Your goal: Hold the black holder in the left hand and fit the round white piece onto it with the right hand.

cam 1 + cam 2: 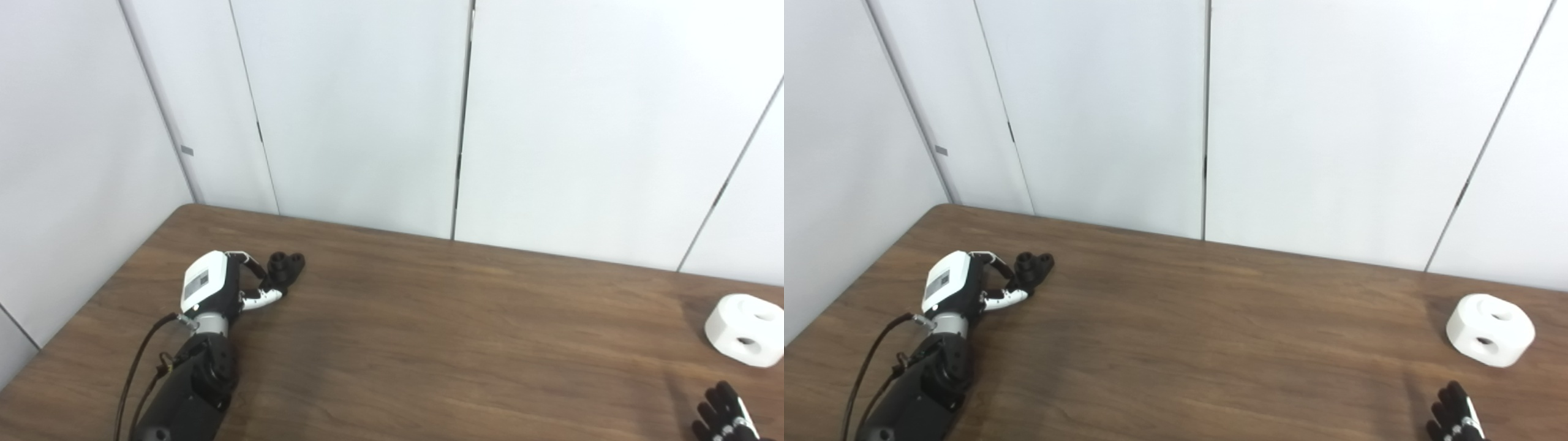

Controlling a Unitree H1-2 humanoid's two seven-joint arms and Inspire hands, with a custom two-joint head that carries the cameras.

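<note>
The black holder (286, 266) stands on the brown table (429, 343) at the far left. My left hand (211, 288) lies just left of it. Its curved fingers (254, 266) and white-tipped thumb grip the holder's near end between them. The round white piece (746, 329), with holes in its top and side, rests on the table at the far right (1489, 329). My right hand (726, 419) shows only its dark fingertips at the bottom right corner. They are spread, hold nothing, and sit well short of the white piece.
White wall panels (367, 110) rise right behind the table's far edge and along its left side. A black cable (131, 367) runs along my left forearm. Wide bare wood separates the two objects.
</note>
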